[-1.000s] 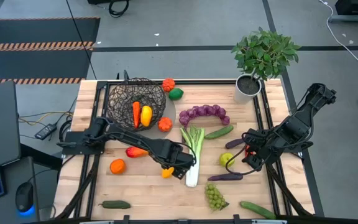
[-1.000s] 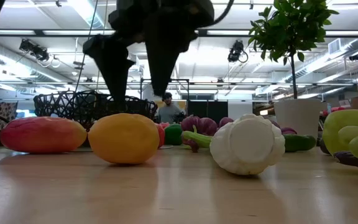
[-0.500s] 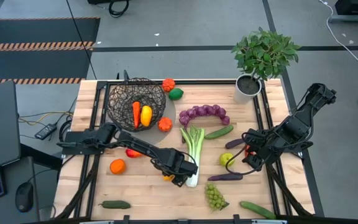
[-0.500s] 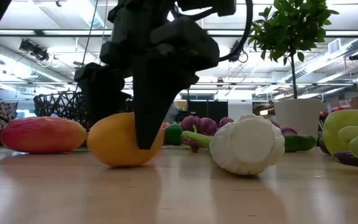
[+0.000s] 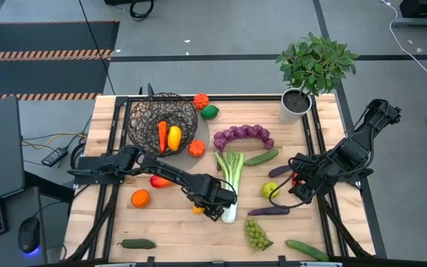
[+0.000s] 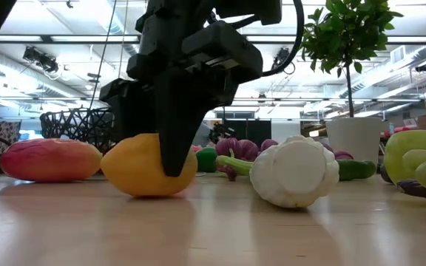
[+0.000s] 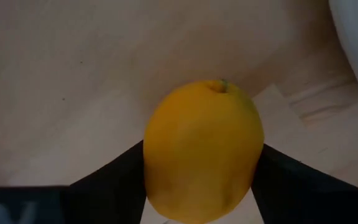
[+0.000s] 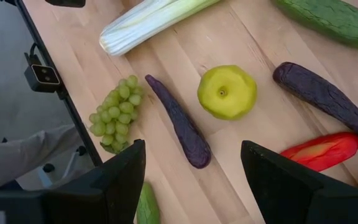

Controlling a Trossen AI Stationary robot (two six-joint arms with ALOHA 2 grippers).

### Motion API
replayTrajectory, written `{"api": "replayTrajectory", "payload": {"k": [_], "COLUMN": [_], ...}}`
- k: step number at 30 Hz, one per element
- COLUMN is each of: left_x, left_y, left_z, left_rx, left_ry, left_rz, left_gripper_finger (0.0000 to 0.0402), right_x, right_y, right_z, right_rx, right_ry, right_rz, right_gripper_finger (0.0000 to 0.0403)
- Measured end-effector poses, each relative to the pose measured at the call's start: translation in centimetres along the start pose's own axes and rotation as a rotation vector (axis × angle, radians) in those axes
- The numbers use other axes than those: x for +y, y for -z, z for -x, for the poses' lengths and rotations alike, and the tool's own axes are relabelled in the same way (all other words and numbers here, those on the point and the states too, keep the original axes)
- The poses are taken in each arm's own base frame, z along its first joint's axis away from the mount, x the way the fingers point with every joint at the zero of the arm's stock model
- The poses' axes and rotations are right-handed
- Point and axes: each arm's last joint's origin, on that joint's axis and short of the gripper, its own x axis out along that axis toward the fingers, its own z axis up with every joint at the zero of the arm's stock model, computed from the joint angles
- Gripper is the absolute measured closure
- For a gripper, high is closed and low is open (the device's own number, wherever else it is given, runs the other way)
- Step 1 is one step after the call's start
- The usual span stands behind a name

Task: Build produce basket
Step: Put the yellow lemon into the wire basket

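Observation:
A yellow-orange lemon (image 7: 201,155) lies on the table beside the white root end of the leek (image 6: 293,171). My left gripper (image 5: 204,209) is down over it, shut on it. The dark wire basket (image 5: 161,122) stands at the far left and holds a carrot and a yellow pepper. My right gripper (image 5: 296,185) is open and empty, hovering over a green apple (image 8: 226,92), a small aubergine (image 8: 179,123) and a red pepper (image 8: 325,151). My left gripper pinches the lemon between its two fingers (image 7: 114,186), one on each of its two opposite sides (image 7: 157,168). The fingers come from above, pointing down. The lemon's underside (image 6: 146,191) rests on the table.
Purple grapes (image 5: 242,136), green grapes (image 5: 256,234), an orange (image 5: 140,198), a red fruit (image 6: 49,159), cucumbers (image 5: 137,243) (image 5: 306,250) and more produce lie scattered over the table. A potted plant (image 5: 313,70) stands at the far right corner.
My left gripper has come down and a little toward the near edge, and its fingers now stand around the lemon at table height. The lemon stays on the table.

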Motion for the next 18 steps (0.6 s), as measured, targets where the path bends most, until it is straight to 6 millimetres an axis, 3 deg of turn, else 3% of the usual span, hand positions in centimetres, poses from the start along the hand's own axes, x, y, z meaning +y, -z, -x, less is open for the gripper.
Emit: {"api": "replayTrajectory", "payload": {"k": [5,12,18], "left_x": [1.0,4.6,9.7], "left_y": [-1.2,-3.0,-4.5], "left_z": [1.8,8.6,14.6], "left_rx": [0.017,-0.05,-0.162], "left_ry": [0.0,-0.033,-0.1], "left_rz": [-0.037,-0.1,-0.109], "left_gripper_finger": [0.0161,0.0151,0.016], "right_x": [0.0,-0.1,-0.1], "right_y": [0.0,-0.1,-0.3], "right_z": [0.0,0.0,0.0], "right_rx": [-0.002,-0.016,-0.09], "right_ry": [0.002,0.011,0.024], "right_rz": [0.0,-0.018,-0.1], "right_gripper_finger": [0.0135,0.0135,0.0135]}}
